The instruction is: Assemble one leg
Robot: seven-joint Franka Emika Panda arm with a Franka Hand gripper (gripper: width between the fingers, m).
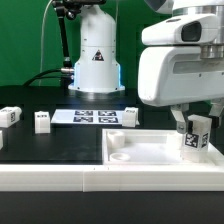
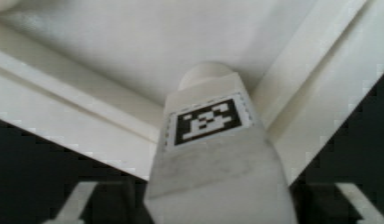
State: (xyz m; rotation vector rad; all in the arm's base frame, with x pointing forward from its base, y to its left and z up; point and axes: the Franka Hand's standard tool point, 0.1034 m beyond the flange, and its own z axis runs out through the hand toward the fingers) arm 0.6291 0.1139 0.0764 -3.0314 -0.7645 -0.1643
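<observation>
We are closing the gripper around the leg (image 1: 195, 137) in the white tray-like piece's corner socket at the exterior view's right, judging insertion underway; next, a firm grip on the leg.

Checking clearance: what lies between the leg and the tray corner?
Nothing: the wrist view shows the leg, between the claw's fingers, with its tip in the tray's corner socket.

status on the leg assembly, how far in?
Done: one leg is in the tray's corner, with the gripper closing around it. In hand: it stands in the corner socket of the white tray-like piece at the exterior view's right. Left: seating it isn't visibly done; three other legs lie near the marker board.
</observation>
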